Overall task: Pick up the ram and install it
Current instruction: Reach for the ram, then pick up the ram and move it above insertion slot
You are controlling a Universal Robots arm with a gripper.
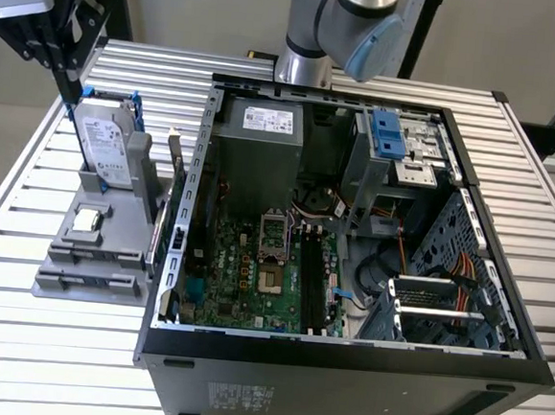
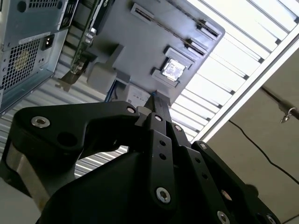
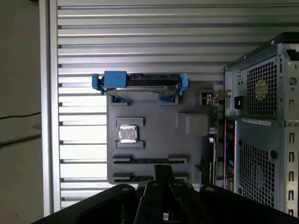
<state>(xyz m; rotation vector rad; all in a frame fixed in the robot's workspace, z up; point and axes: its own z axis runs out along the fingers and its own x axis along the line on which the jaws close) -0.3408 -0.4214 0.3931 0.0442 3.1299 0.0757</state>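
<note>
Starting at the exterior view's left, the black claw hangs above the far end of the grey moulded parts tray, its fingers pressed together with nothing between them. Below it the boxy silver hard drive in a blue bracket stands on edge, and the small square silver processor chip lies flat in its pocket. Each seems seated so it can be lifted from above. The ram, a long thin dark circuit-board stick, stands on edge in the long slotted holders across the tray's near end, untouched. Everything rests on the ribbed aluminium tabletop.
</note>
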